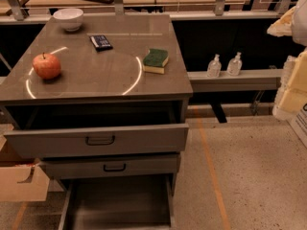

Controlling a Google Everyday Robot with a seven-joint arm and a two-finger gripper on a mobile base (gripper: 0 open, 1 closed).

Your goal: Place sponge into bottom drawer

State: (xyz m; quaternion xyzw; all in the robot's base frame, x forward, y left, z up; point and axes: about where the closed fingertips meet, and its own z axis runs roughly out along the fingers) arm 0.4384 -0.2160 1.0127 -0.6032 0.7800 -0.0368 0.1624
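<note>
The sponge (155, 60), dark green on top with pale yellow foam below, lies on the grey cabinet top (105, 75) near its right edge. The bottom drawer (117, 200) is pulled out at the bottom of the view, and its flat grey floor is bare. My gripper is partly in view. Only pale parts of it show at the right edge, well away from the sponge.
A red apple (46, 65), a white bowl (68, 18) and a flat black device (101, 42) also sit on the cabinet top. The top drawer (98, 140) and middle drawer (112, 166) stick out partway. Two clear bottles (224, 65) stand on a ledge at right. A cardboard box (19, 181) is at lower left.
</note>
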